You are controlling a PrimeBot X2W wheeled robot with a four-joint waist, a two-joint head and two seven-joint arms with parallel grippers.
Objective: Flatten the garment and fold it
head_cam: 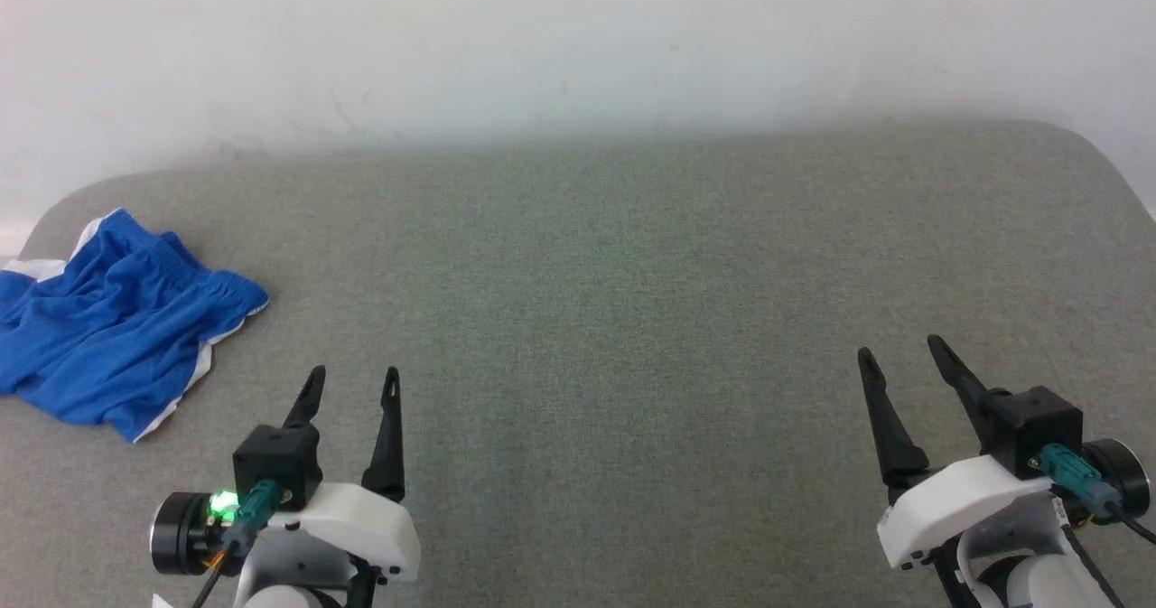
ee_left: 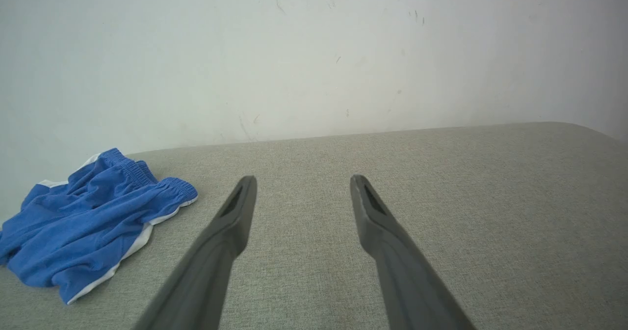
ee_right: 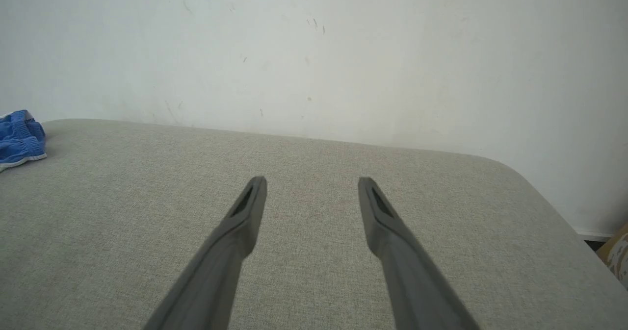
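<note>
Bright blue garment (head_cam: 108,337) (shorts, white side stripes) lies crumpled at the left edge of the grey fabric tabletop (head_cam: 587,274). My left gripper (head_cam: 353,373) hovers near it, my right gripper (head_cam: 899,347) well apart; both jaws wide open, empty.

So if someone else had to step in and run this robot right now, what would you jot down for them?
Left gripper: open, empty, over the grey surface.
Right gripper: open, empty, far to the right.
Garment: blue shorts, crumpled at the surface's left edge, nearer the left gripper, touched by neither.
Done: nothing yet; it is neither flattened nor folded.
To do: grasp it, probably pull it toward the middle, spread it flat, fold it.
</note>
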